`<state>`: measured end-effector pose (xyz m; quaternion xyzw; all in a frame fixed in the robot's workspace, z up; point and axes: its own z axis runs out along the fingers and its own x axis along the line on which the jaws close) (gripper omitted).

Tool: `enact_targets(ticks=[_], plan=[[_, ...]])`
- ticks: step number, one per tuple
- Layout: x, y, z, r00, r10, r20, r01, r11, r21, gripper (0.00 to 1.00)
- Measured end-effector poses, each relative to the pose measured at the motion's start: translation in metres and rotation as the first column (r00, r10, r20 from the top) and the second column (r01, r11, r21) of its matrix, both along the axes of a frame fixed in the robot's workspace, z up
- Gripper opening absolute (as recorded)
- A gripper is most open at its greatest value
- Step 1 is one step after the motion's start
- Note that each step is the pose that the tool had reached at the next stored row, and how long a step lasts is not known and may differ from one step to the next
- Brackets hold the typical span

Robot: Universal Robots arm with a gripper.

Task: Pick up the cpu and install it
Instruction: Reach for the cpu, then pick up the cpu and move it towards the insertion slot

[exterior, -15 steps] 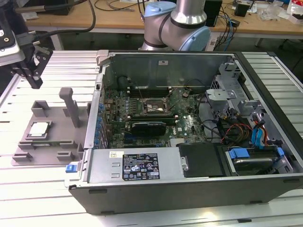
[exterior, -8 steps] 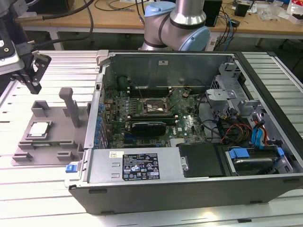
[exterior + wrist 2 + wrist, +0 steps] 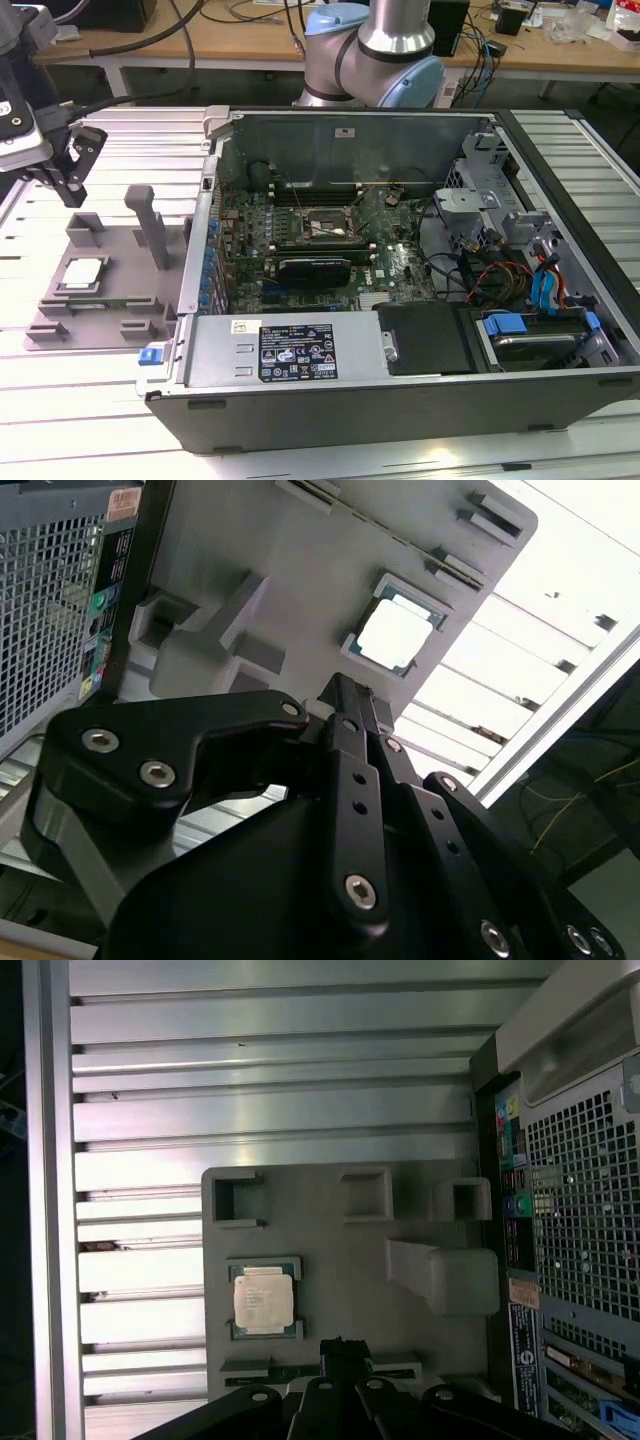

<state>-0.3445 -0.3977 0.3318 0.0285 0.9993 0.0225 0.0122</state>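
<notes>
The cpu (image 3: 82, 272) lies flat, metal top up, in a shallow pocket of the grey holder (image 3: 110, 300) on the bench (image 3: 100, 420), on the exterior view's left, just beside the open computer case (image 3: 420, 130). The pincer (image 3: 72, 190) hangs above the far left corner of the holder, apart from the chip, its fingers drawn together on nothing, as both wrist views suggest. The chip looks light, stiff and thin, with a smooth top likely to slip; its underside is probably delicate, so a hold across two opposite rims seems safest. The pocket walls sit close around it, leaving little finger room. An upright post (image 3: 148, 225) stands to its right. Over the holder there is open room; the socket (image 3: 322, 225) lies deep inside the case, hemmed by walls and cables.
</notes>
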Motion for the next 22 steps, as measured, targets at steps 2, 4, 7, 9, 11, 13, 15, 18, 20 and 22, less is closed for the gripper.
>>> enact_targets(ticks=[2,4,7,9,11,13,15,18,20,22], plan=[[0.0000,0.0000,0.0000,1.0000,0.000,0.0001,0.000,1.0000,0.0007,0.11],[0.0000,0.0000,0.0000,1.0000,0.000,0.0001,0.000,1.0000,0.0017,0.11],[0.0000,0.0000,0.0000,1.0000,0.000,0.0001,0.000,1.0000,0.0027,0.11],[0.0000,0.0000,0.0000,1.0000,0.000,0.0000,0.000,1.0000,0.0036,0.11],[0.0000,0.0000,-0.0001,1.0000,0.000,0.0001,0.000,1.0000,0.0045,0.11],[0.0000,0.0000,-0.0001,1.0000,0.000,0.0001,0.000,1.0000,0.0053,0.11],[0.0000,-0.0001,0.0000,1.0000,0.000,0.0001,0.000,1.0000,0.0062,0.11],[0.0000,0.0000,-0.0001,1.0000,0.000,0.0001,0.000,1.0000,0.0072,0.11],[-0.0009,-0.0001,-0.0002,1.0000,0.000,-0.0001,0.000,1.0000,0.0073,0.11],[-0.0025,-0.0001,-0.0013,1.0000,0.000,0.0002,0.000,1.0000,0.0074,0.11]])
